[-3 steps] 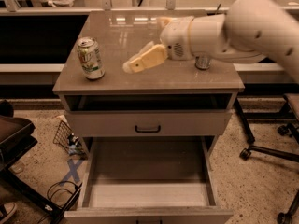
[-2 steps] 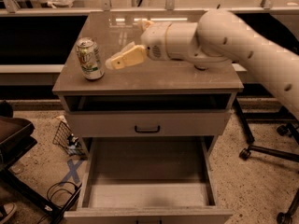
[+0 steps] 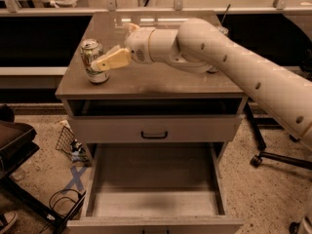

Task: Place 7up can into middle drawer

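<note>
Counter top, left end: the can stands upright, close to the left edge. The gripper comes in from the right, low and nearly level, and its tip overlaps the can's right side at mid-height. We cannot tell whether it touches, but the gripper is spread. The can is not lifted; its base sits on the top.

The middle drawer is pulled out below, with a bare tray floor. The drawer above it is shut.

Risks, as we judge them:
- The approach runs sideways toward the edge. If the tip meets the can off-centre, a push could tip it or slide it off the left side.
- A grip taken this far out on the tip may be shallow, so the can could twist or slip on the lift.
- The route down has to clear the front lip of the top and the shut drawer front. A clip there could shake the can loose short of the tray.

Against 0.7 s ago: then the tip stopped short of the can with bare top showing between them, and now that gap is gone. The arm reaches further left. The can is in the same spot, and the drawer is as open as it was.
</note>
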Controlling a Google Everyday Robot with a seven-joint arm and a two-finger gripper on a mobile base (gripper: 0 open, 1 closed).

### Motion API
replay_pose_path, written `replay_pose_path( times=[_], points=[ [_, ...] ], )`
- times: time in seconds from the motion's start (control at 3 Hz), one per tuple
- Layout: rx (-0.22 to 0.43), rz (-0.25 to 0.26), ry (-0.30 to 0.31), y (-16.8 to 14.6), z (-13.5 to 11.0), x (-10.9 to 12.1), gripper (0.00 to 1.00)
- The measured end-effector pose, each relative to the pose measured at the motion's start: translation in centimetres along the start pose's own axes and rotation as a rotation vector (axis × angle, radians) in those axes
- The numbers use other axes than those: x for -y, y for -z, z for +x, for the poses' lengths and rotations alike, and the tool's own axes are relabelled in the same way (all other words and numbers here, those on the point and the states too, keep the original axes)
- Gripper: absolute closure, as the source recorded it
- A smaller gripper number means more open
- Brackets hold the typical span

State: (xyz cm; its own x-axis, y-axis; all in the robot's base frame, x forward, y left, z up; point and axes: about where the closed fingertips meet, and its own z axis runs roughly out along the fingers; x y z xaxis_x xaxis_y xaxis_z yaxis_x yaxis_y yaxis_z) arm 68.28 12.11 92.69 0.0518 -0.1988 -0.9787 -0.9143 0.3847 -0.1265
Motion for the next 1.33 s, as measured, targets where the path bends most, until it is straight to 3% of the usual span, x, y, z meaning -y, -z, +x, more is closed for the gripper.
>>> replay_pose_path(
  times=[0.33,0.67,1.0,1.33],
  points=[
    [-0.002,0.005,-0.024,-3.1,1.2,0.6,0.02],
    [0.021,-0.010,-0.037,-5.0,1.6,0.5,0.25],
    [0.086,-0.041,-0.023,-6.1,0.3,-0.2,0.48],
    [0.131,-0.057,0.013,-6.5,-1.7,-1.3,0.79]
  ],
)
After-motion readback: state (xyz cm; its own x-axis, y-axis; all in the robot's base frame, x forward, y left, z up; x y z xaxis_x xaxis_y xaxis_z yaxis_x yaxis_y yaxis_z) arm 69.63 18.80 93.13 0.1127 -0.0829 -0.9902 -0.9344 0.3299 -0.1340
